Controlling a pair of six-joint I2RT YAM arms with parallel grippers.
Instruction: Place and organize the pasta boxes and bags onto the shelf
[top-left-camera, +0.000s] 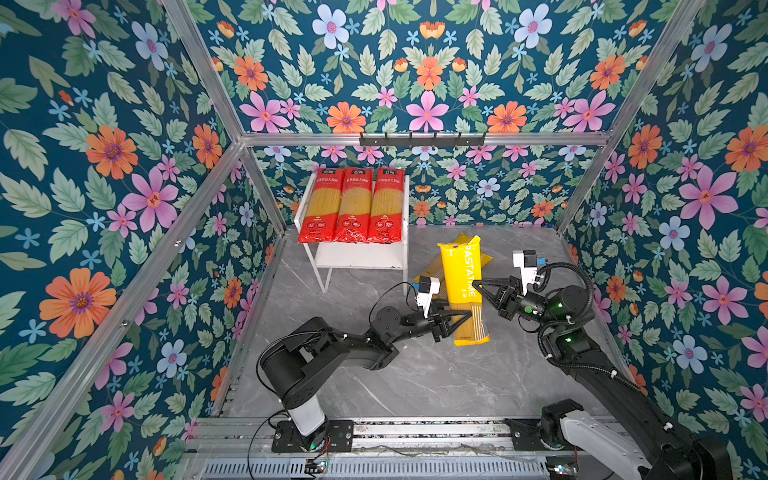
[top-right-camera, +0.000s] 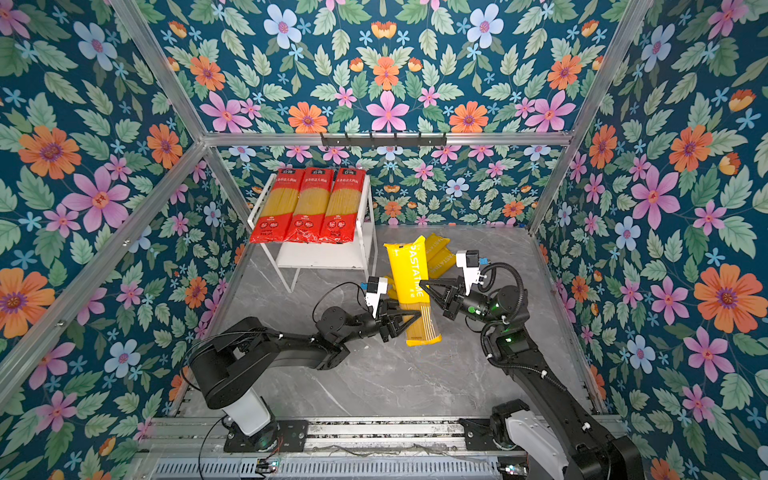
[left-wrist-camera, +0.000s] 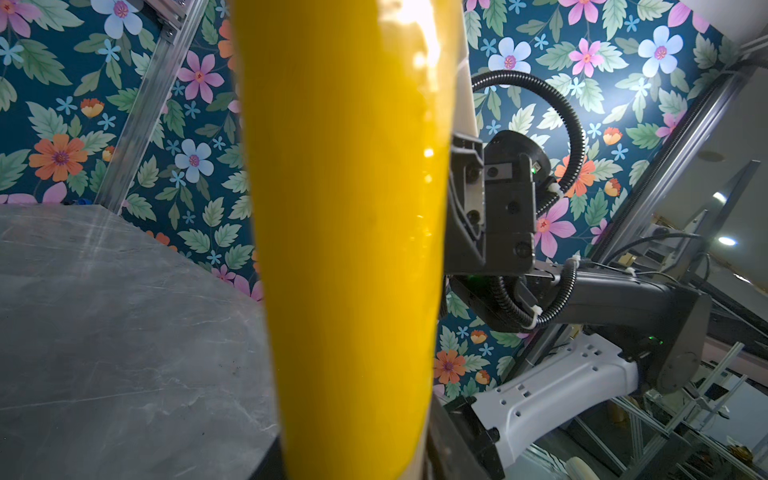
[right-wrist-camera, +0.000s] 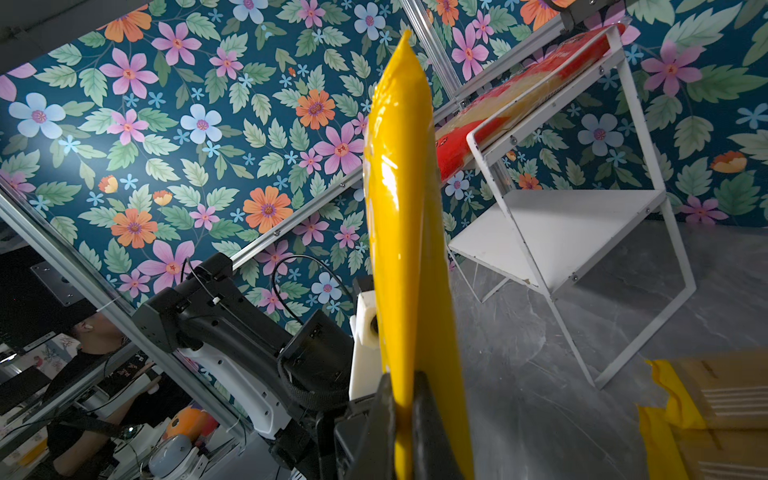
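Right gripper jaws: clamped on the edge of one yellow pack, carried clear of the table. Left gripper jaws: set at the same pack's striped window end, opposite the right jaws; whether they grip it I cannot tell. Other yellow packs: lying under and behind both jaws. Shelf: beyond the left jaws, with three red packs filling the top board and the lower board bare. Step, by my reading: a two-arm regrasp. Next: one sure hold, then the pack turned flat and slid onto the lower board.
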